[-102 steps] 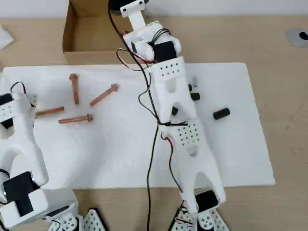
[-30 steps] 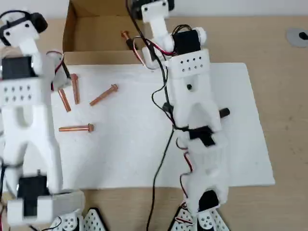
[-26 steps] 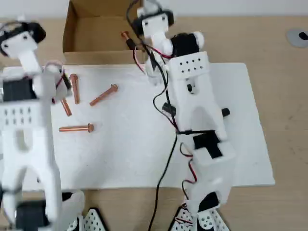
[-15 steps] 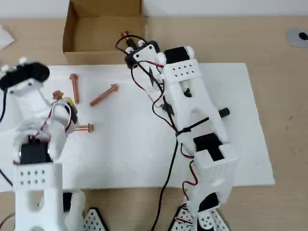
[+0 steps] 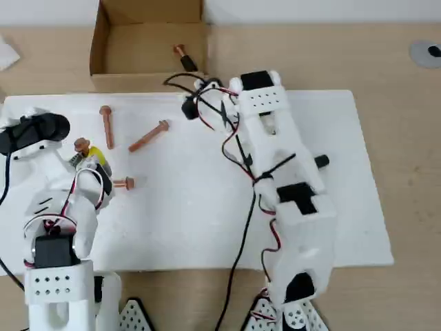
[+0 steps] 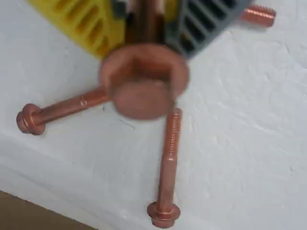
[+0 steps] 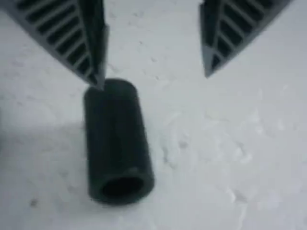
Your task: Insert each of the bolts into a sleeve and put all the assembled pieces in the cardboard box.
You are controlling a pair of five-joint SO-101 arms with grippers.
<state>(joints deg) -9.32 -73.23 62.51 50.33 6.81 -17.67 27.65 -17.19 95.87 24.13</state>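
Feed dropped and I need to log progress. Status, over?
Left gripper shut on bolt. Right gripper open by black sleeve. One assembled piece in cardboard box; three bolts loose on mat.

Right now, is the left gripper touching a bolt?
Touching. The left wrist view shows the left gripper shut on the bolt, shank pinched between its yellow and grey fingers.

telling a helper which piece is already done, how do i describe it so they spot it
Find the open brown cardboard box beyond the white foam mat. Inside, by its right-hand wall, lies a copper bolt wearing a black sleeve. The other bolts are bare copper, outside the box.
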